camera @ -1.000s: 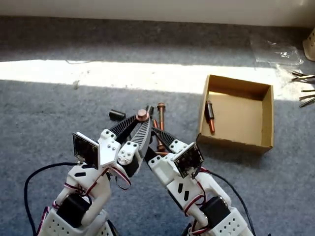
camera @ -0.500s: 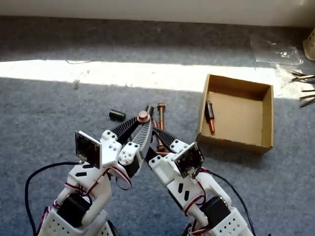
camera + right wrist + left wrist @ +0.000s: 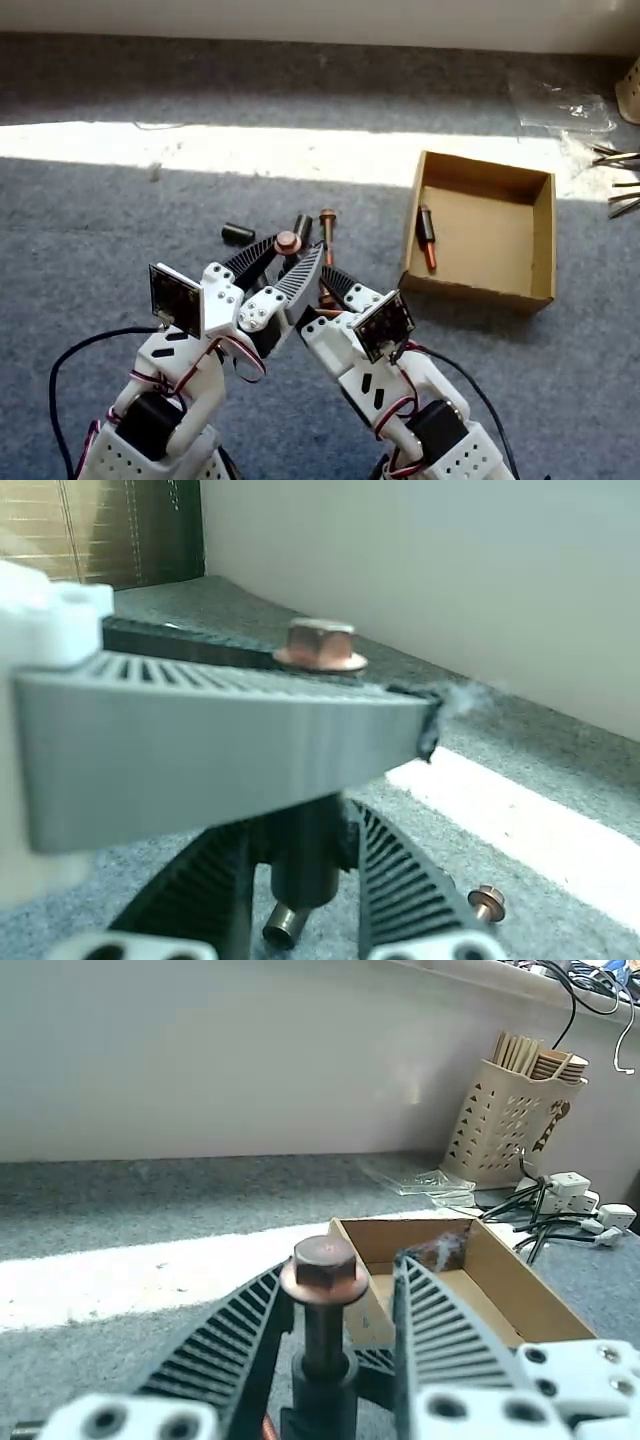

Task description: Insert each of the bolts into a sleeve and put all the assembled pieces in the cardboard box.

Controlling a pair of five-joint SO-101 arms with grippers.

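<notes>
Two grippers are counted low in the high view, along with one cardboard box [image 3: 541, 240] at centre right that holds a single assembled piece [image 3: 427, 237] against its left wall. Two black sleeves lie free on the grey table [image 3: 90, 250]: one loose sleeve [image 3: 238, 234] left of centre and a second loose sleeve [image 3: 302, 227] just above the grippers. One loose bolt [image 3: 327, 232] is seen plainly beside the latter. Further copper parts are partly hidden behind the fingers, so their number cannot be told. A second ago the left gripper [image 3: 298, 250] was clamped on the head of the bolt [image 3: 288, 243]. Its fingers are now spread, and the head is seen slightly lower in the frame. In the left wrist view the bolt [image 3: 323, 1270] is shown upright, copper-coloured, with a hexagonal flanged head and its shank sunk into a dark tube. The right-hand finger is held clear of it. The sleeve [image 3: 305, 865] is gripped between the closed-in fingers of the right gripper [image 3: 298, 825], at lower centre of its own view.
</notes>
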